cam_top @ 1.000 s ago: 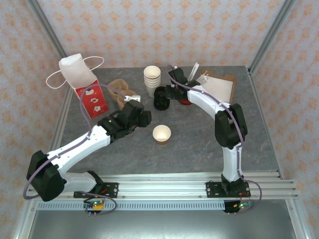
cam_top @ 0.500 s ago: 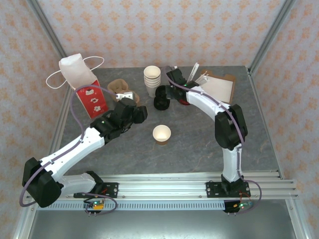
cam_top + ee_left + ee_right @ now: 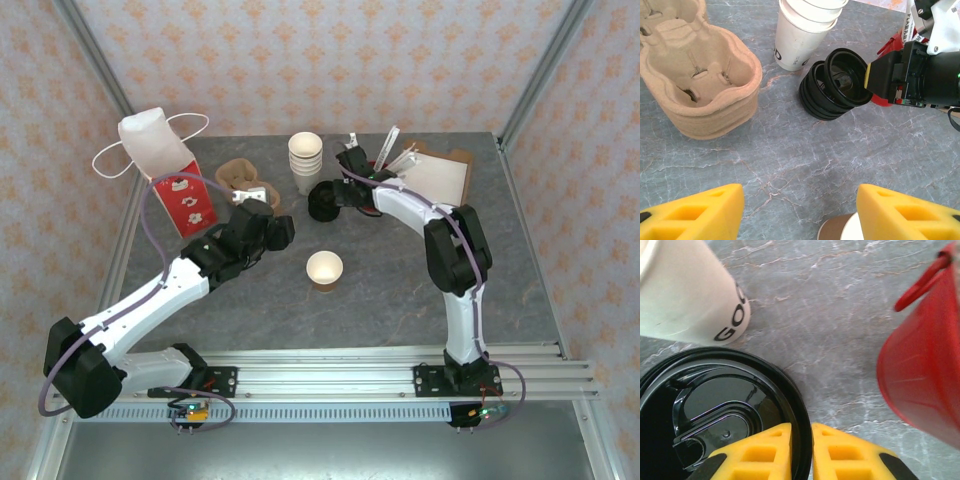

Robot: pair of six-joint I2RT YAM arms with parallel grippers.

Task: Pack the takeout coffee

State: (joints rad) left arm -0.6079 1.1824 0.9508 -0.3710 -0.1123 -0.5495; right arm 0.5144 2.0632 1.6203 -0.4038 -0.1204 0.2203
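Seen from above, the right gripper (image 3: 340,193) is pinching the rim of the top lid (image 3: 324,192) on the stack of lids (image 3: 320,208), jaws almost together. The lidless paper cup (image 3: 324,269) is standing upright on the table (image 3: 400,280) well to the near side of that gripper, with its long axis vertical and its mouth facing up. The left gripper (image 3: 280,232) is hovering just beside the cup with nothing in it. In the left wrist view, the left gripper (image 3: 800,212) is spreading wide, and the cup's rim (image 3: 842,232) is showing between its fingers, nearer the right one. Ahead of them the top lid (image 3: 847,75) is tilting up off the stack of lids (image 3: 815,97), its flat face turned toward this gripper. The stack of cream cups (image 3: 802,35) is standing beyond, and the cardboard carrier (image 3: 700,75) is lying ahead to the left. In the right wrist view, the right gripper (image 3: 801,445) is closing narrowly on the top lid's (image 3: 715,410) rim, with the cream cups (image 3: 685,290) ahead to the left and a red container (image 3: 925,365) to the right.
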